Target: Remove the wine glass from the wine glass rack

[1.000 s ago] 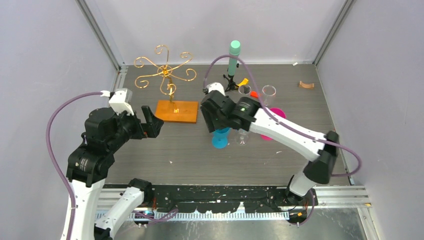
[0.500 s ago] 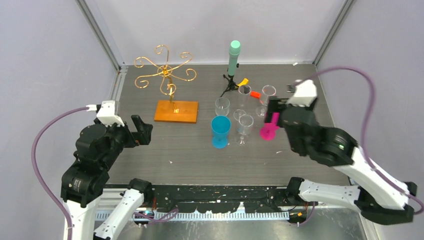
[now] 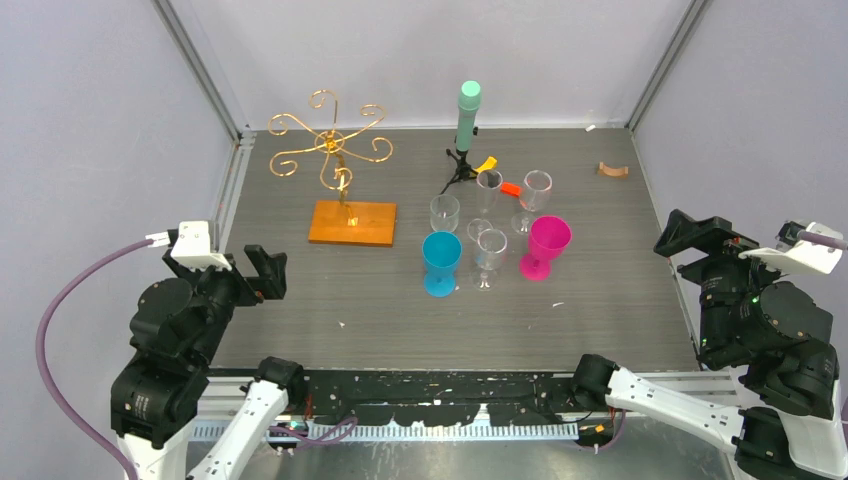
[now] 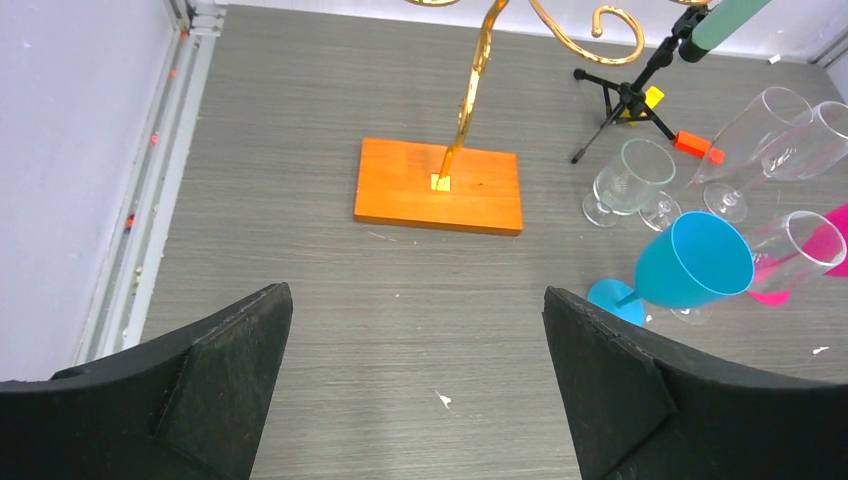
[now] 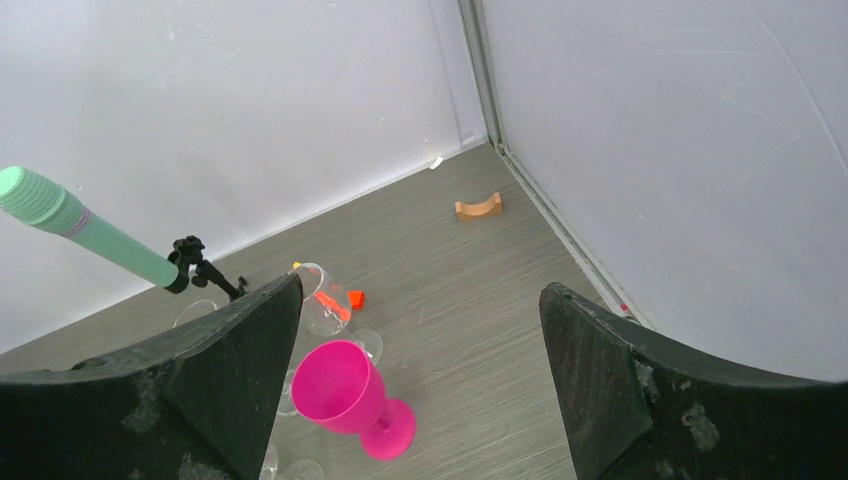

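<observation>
The wine glass rack [image 3: 331, 150] is a gold wire stand on an orange-brown wooden base [image 3: 352, 222] at the back left; nothing hangs on its curled arms. Several wine glasses stand on the table right of it: a blue one [image 3: 441, 262], a pink one [image 3: 545, 245] and clear ones [image 3: 490, 250]. My left gripper [image 3: 265, 272] is open at the near left, with the rack base [image 4: 440, 185] and the blue glass [image 4: 690, 262] ahead of it. My right gripper [image 3: 700, 235] is open at the near right, well back from the pink glass [image 5: 345, 395].
A mint-green cylinder on a black tripod [image 3: 467, 115] stands at the back, behind the glasses. Small orange pieces [image 3: 510, 188] lie by the clear glasses. A brown curved piece [image 3: 612, 170] lies at the back right. Walls close in both sides.
My right arm has drawn back from the group of glasses to the near right edge. My left arm has pulled back toward the near left, away from the rack base.
</observation>
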Robot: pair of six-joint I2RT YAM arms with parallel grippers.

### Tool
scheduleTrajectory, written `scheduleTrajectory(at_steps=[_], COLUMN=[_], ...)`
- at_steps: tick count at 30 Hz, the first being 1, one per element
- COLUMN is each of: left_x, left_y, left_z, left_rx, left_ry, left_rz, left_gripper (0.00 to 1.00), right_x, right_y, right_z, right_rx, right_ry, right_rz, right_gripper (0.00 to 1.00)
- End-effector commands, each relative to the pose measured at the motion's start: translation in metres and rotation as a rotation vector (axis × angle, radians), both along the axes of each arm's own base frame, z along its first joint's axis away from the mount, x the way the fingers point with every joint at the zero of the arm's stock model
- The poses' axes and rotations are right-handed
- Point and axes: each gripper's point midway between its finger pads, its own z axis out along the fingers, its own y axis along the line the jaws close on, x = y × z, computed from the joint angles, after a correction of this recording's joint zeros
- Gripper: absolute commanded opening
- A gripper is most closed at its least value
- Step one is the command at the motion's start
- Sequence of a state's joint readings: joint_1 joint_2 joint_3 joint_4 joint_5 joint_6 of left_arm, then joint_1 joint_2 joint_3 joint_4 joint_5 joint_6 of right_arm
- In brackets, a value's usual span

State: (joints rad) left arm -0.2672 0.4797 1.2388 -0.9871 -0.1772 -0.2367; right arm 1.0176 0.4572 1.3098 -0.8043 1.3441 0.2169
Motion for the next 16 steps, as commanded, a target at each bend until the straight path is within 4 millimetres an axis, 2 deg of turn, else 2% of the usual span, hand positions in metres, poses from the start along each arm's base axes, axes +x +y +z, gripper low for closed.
scheduleTrajectory(at_steps=[1, 8, 16], left_x=[-0.0004, -0.0057, -0.0017], left_y=[0.0077, 0.0086, 0.0097], left_z=[0.0230, 0.0297, 0.0236], left_rx=[0.012, 0.015, 0.016], left_ry=[-0.108, -0.144, -0.109], left_rz=[0.027, 0.019, 0.035], left_gripper=[1.00, 1.00, 1.00], right_x=[-0.0008, 0.0023, 0.0033], right_y=[-0.0060, -0.0010, 0.0010], right_z=[0.0031, -0.0012, -0.0028], right_rx=[-0.007, -0.023, 0.003], right_ry=[-0.003, 0.007, -0.006], right_rz=[-0.049, -0.049, -0.045], right_gripper=[0.94, 0.94, 0.95])
